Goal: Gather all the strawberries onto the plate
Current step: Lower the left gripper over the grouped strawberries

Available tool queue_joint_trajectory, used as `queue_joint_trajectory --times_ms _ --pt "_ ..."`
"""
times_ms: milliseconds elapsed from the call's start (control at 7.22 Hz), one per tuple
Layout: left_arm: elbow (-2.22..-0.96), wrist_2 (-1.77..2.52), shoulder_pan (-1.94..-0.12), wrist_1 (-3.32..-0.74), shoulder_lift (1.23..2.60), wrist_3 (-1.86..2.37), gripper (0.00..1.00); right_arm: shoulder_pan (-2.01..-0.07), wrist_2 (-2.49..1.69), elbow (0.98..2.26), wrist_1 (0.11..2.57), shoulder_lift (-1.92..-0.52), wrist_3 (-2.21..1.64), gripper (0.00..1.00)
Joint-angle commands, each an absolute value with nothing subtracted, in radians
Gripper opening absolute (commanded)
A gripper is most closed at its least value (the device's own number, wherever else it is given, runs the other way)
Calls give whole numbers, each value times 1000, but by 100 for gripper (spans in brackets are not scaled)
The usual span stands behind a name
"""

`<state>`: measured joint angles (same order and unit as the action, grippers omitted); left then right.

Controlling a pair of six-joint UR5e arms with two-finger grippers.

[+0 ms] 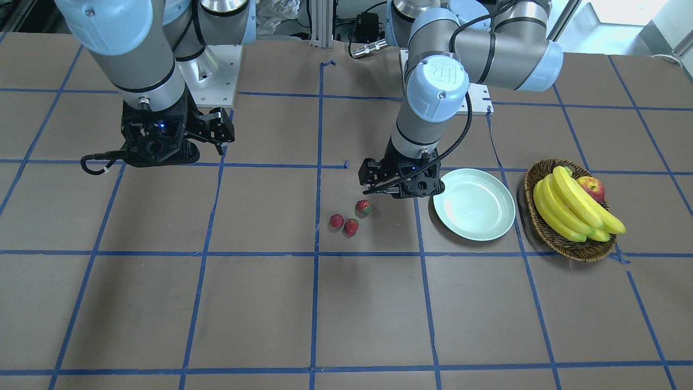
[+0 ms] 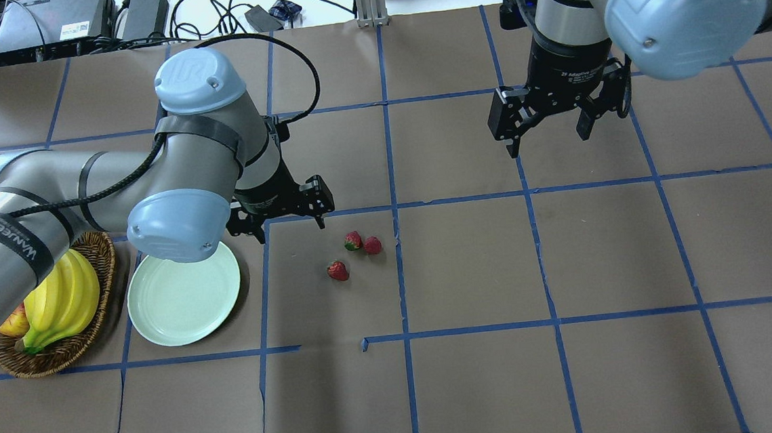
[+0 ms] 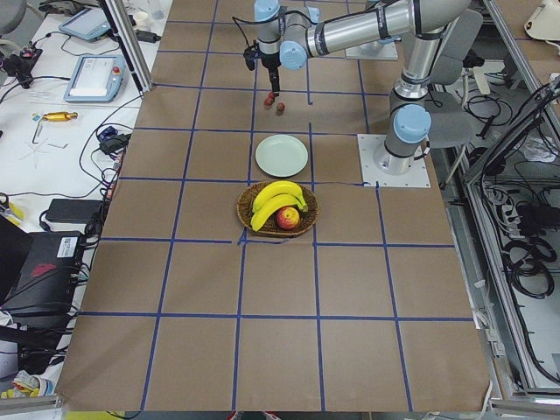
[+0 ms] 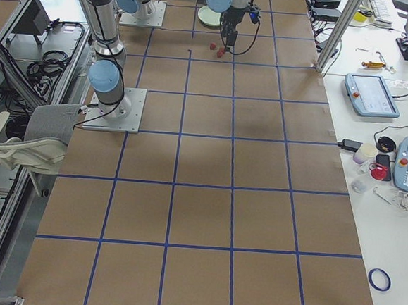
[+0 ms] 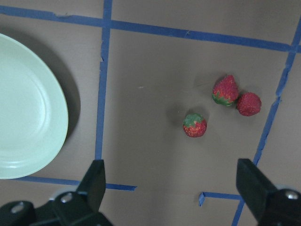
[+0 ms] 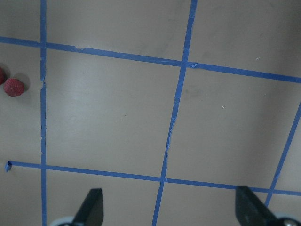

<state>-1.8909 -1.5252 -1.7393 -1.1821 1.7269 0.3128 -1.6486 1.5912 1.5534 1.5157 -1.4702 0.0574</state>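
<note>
On the taped table (image 2: 471,271), the three strawberries (image 2: 353,240) are seen lying in a close cluster, two touching and one just beside them. They lie apart from the plate (image 2: 185,305), which is set just beside a wicker basket (image 2: 108,263) of bananas. The left gripper (image 2: 279,222) is held over the table between plate and strawberries, fingers spread wide with nothing grasped, while the right gripper (image 2: 550,138) is held well apart from the fruit, its fingers likewise released.
</note>
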Motion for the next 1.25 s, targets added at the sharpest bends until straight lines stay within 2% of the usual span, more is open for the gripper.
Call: queue_joint_trajectory --times_ms 0,693,832,970,1109 --pt "-1899 -1525 -1764 -1151 1768 318 100 -1637 1586 1539 1513 -1471 52 100" --pt "-1911 -1528 -1778 -1146 1839 360 100 -1623 1582 1540 1485 -1467 64 100" --pt "-1920 -1531 -1778 -1146 1853 371 94 -1618 1580 1542 1485 -1462 64 100" --pt "-1927 -1522 -1778 -1146 1871 380 94 -1621 1578 1546 1485 -1460 63 100" --pt "-1931 -1520 -1778 -1146 1885 382 85 -1621 1577 1546 1485 -1460 61 100"
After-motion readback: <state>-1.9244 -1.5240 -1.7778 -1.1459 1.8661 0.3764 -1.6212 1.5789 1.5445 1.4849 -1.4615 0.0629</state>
